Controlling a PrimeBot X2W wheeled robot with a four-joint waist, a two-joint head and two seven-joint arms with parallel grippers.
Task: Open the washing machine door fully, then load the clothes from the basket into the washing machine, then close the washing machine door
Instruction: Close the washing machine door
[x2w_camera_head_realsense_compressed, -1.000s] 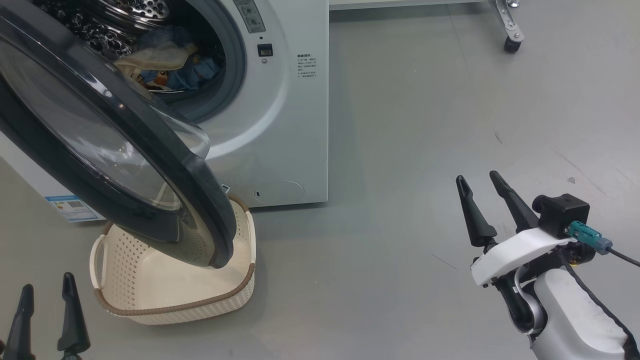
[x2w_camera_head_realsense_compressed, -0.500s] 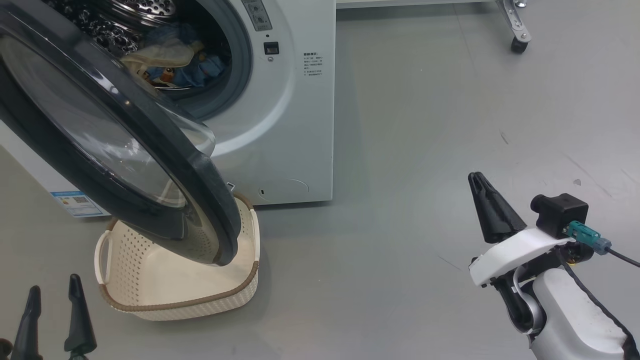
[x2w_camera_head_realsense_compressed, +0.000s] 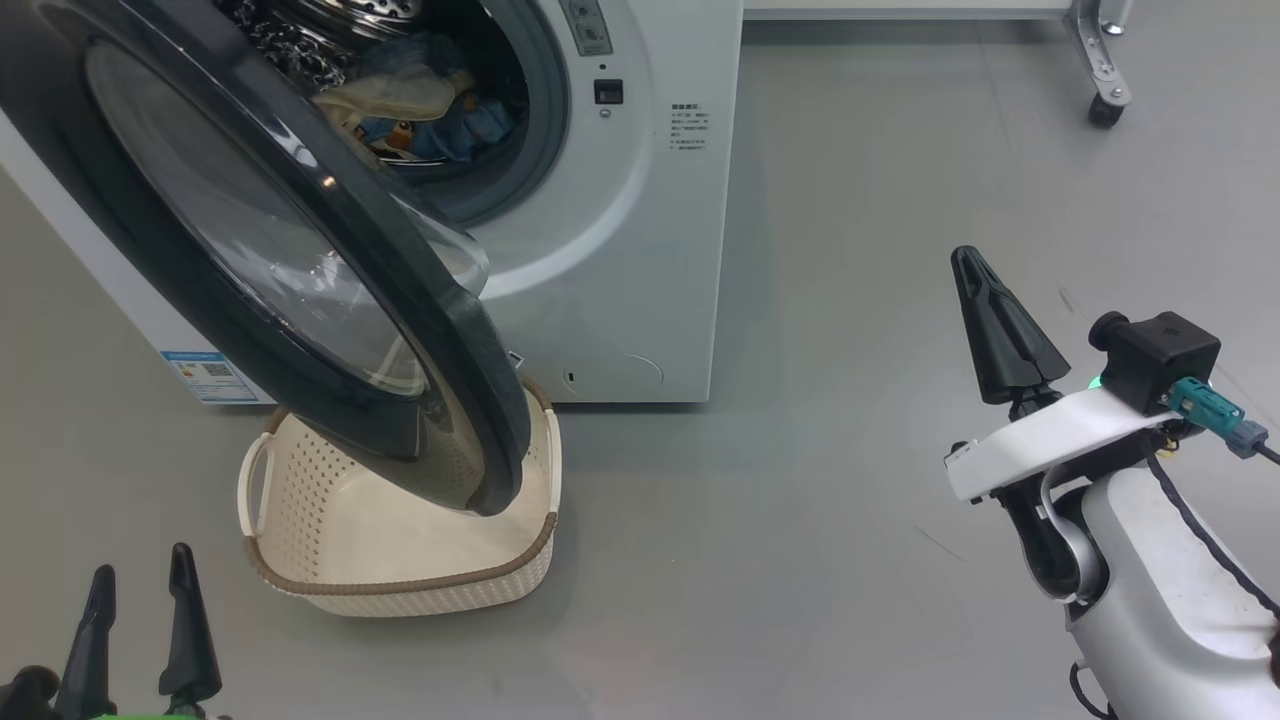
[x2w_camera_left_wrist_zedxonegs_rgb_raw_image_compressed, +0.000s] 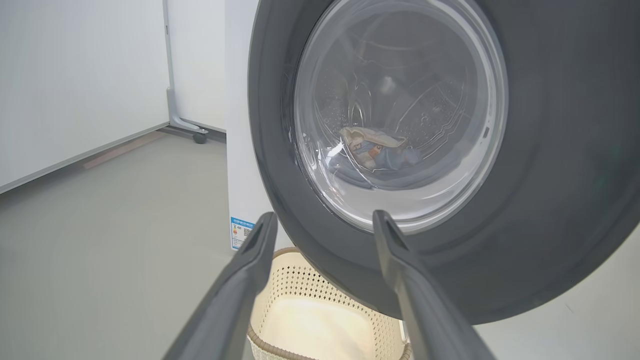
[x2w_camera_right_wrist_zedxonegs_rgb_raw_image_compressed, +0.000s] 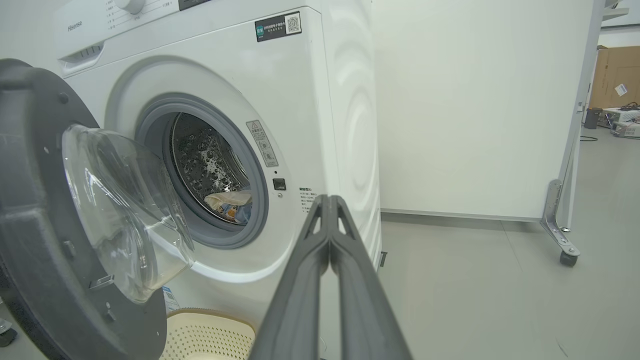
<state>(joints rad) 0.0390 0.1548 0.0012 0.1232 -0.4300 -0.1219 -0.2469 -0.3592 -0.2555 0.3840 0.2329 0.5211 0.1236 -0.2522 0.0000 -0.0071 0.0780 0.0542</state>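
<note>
Clothes (x2w_camera_head_realsense_compressed: 420, 95) are lying in the washing machine (x2w_camera_head_realsense_compressed: 660, 250), the basket (x2w_camera_head_realsense_compressed: 400, 586) sitting empty, so the door (x2w_camera_head_realsense_compressed: 470, 380) is likely awaiting a closing push from the wide-spread left gripper (x2w_camera_head_realsense_compressed: 140, 560) or the pinched-together, empty right gripper (x2w_camera_head_realsense_compressed: 968, 258).

washing machine door (x2w_camera_head_realsense_compressed: 270, 250): we lose its top and left past the head view's edge.
basket (x2w_camera_head_realsense_compressed: 420, 600): the door's lower rim covers its far side.
clothes (x2w_camera_head_realsense_compressed: 430, 95): we see a part; the door hides the rest.
printed notice (x2w_camera_head_realsense_compressed: 690, 125): too small for us to read.
left hand (x2w_camera_head_realsense_compressed: 140, 562): its 2 fingers are cut off at the bottom edge.
</note>
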